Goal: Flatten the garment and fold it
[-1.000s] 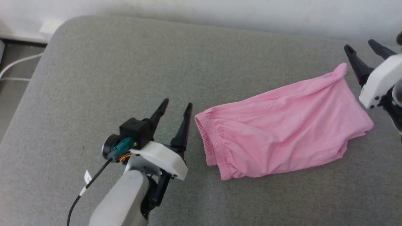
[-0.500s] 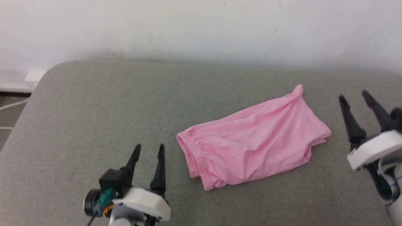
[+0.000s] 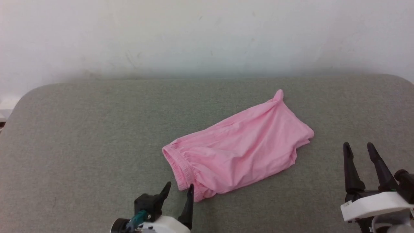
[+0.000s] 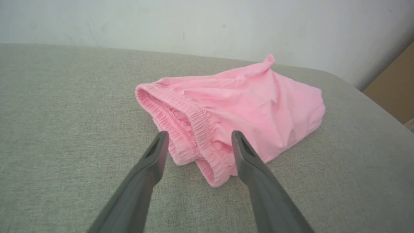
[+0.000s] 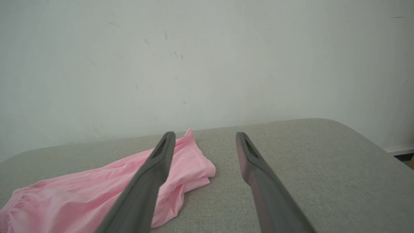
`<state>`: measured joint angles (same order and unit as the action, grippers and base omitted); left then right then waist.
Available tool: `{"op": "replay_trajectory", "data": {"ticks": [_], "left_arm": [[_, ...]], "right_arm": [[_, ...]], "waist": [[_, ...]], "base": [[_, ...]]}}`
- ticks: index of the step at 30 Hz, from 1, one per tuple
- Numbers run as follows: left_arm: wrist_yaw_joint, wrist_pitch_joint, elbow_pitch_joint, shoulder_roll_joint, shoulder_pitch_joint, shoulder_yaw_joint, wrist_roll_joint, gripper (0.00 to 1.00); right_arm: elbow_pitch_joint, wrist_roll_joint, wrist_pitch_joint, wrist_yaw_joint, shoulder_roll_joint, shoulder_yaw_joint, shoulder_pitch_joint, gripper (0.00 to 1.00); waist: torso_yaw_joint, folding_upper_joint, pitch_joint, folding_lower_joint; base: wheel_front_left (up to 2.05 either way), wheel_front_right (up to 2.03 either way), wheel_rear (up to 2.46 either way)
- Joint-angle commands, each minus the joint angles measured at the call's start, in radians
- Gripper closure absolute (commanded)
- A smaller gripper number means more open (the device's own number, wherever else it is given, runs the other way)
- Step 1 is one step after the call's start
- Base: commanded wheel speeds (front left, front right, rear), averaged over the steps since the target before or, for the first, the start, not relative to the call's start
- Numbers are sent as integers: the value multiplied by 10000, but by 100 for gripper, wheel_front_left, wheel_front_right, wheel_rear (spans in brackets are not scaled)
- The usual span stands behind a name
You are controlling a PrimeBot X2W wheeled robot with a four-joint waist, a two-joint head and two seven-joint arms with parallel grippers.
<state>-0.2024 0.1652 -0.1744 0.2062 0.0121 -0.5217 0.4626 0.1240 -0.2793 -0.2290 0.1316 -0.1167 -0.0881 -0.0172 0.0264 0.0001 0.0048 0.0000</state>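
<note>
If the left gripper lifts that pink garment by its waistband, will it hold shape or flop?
Probably flops: the garment lies in soft wrinkles and one corner peaks up. Likely light, as the cloth looks thin. The gathered waistband looks thicker, perhaps an easier pinch.

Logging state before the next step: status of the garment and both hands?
garment: wrinkled, doubled over, lying free on the grey cushion
left hand: open, empty, by the waistband end
right hand: open, empty, apart from the garment

Grey cushioned surface [image 3: 81, 129] under rumpled pink garment [image 3: 239, 149].
</note>
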Motion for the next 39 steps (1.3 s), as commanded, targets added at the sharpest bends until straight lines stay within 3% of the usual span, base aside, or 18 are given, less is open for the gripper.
{"op": "replay_trajectory", "data": {"ticks": [1, 12, 21, 22, 23, 30, 38, 39], "left_arm": [[-42, -347, 18, -55, 264, -62, -39, 0], [-1355, -2854, -637, -48, 1092, -25, -188, 0], [-1536, -4022, -1206, -7, 1143, -288, -92, 0], [-1500, -4167, -1241, -26, 1125, -330, -33, 57], [-1444, -4254, -1247, -44, 1111, -369, 20, 100], [-1308, -3331, -825, -119, 1190, -252, 14, 100], [-1011, -2427, 169, -148, 1445, -386, -197, 100], [-1011, -2427, 169, -148, 1445, -386, -197, 100]], "right_arm": [[-236, 119, 81, -9, 48, -43, -92, 0], [-986, 133, 502, -9, 253, -162, 12, 0], [-758, 43, 362, -9, 345, -149, 242, 0], [-738, 48, 359, -9, 330, -140, 293, 0], [-725, 51, 361, -9, 304, -119, 343, 0], [-763, -19, 1098, -9, -326, 273, 697, 0], [189, -622, 4717, -9, -1220, 823, 2046, 0], [189, -622, 4717, -9, -1220, 823, 2046, 0]], "waist": [[-248, -1, 207, 0], [-948, -1, 1171, 0], [-1055, -1, 1569, 0], [-1036, -1, 1574, 0], [-1007, -1, 1567, 0], [-470, -1, 1304, 0], [354, -1, 1417, 0], [354, -1, 1417, 0]], "base": [[0, 0, 0], [0, 0, 0], [0, 0, 0], [0, 0, 0], [0, 0, 0], [0, 0, 0], [0, 0, 0], [0, 0, 0]]}}
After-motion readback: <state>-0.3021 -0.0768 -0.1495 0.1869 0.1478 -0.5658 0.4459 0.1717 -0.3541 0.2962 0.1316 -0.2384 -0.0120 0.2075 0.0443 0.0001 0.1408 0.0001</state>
